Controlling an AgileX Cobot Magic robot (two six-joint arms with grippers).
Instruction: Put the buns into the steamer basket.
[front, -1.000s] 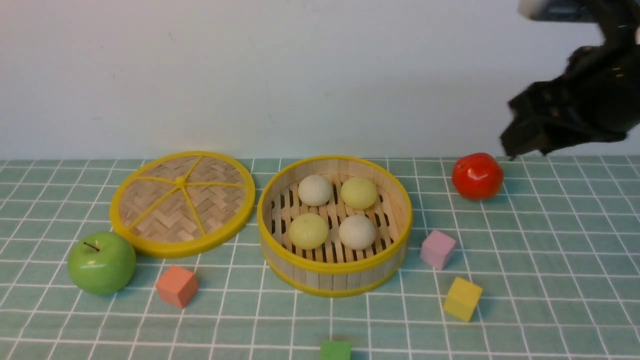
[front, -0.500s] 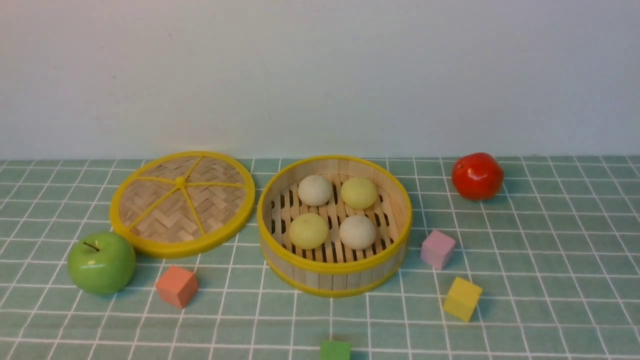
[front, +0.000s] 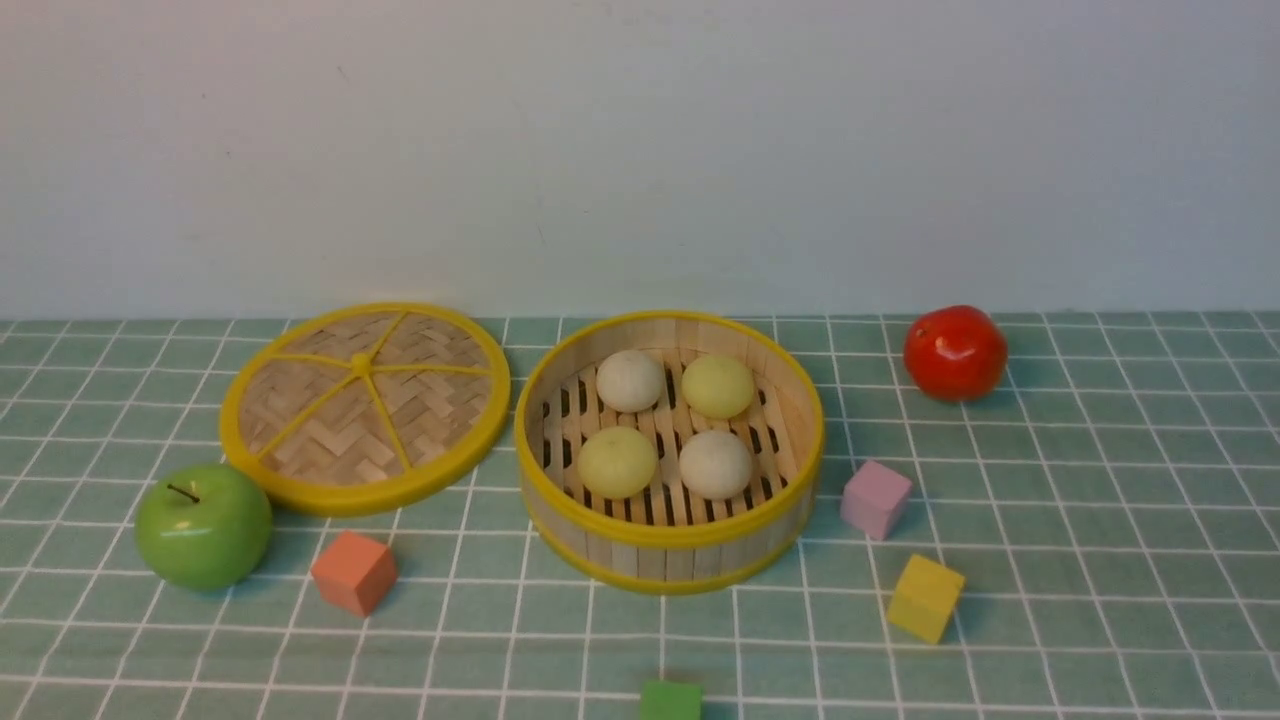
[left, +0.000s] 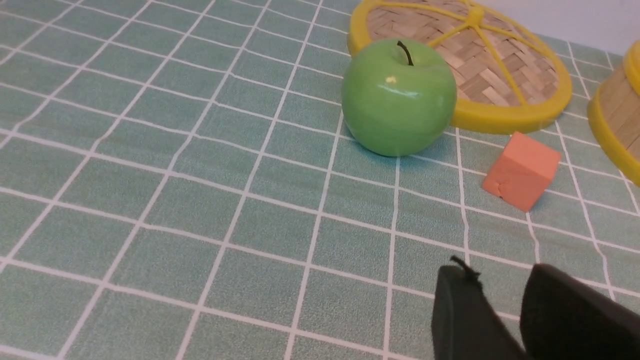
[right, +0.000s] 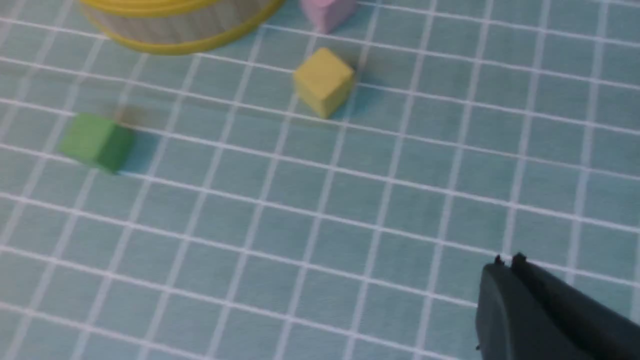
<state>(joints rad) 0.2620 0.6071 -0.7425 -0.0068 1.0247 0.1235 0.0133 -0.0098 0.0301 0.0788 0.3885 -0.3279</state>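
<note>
The steamer basket (front: 668, 535) stands mid-table in the front view. Inside it lie the buns: two cream ones (front: 629, 380) (front: 715, 464) and two pale yellow-green ones (front: 717, 386) (front: 617, 462). Neither arm shows in the front view. In the left wrist view my left gripper (left: 500, 275) hangs open over bare cloth with nothing between its fingers, short of the apple and with the basket's wall (left: 617, 115) off to one side. In the right wrist view my right gripper (right: 507, 260) is shut and empty above the cloth, away from the basket (right: 180, 25).
The woven lid (front: 365, 405) lies flat left of the basket. A green apple (front: 203, 525) and an orange cube (front: 353, 571) sit front left. A red tomato (front: 955, 352) is back right. Pink (front: 876, 498), yellow (front: 925, 597) and green (front: 670, 700) cubes lie nearer.
My right arm, seen at the upper right of the front view one second ago, has left that view. The basket, buns and other objects have not moved.
</note>
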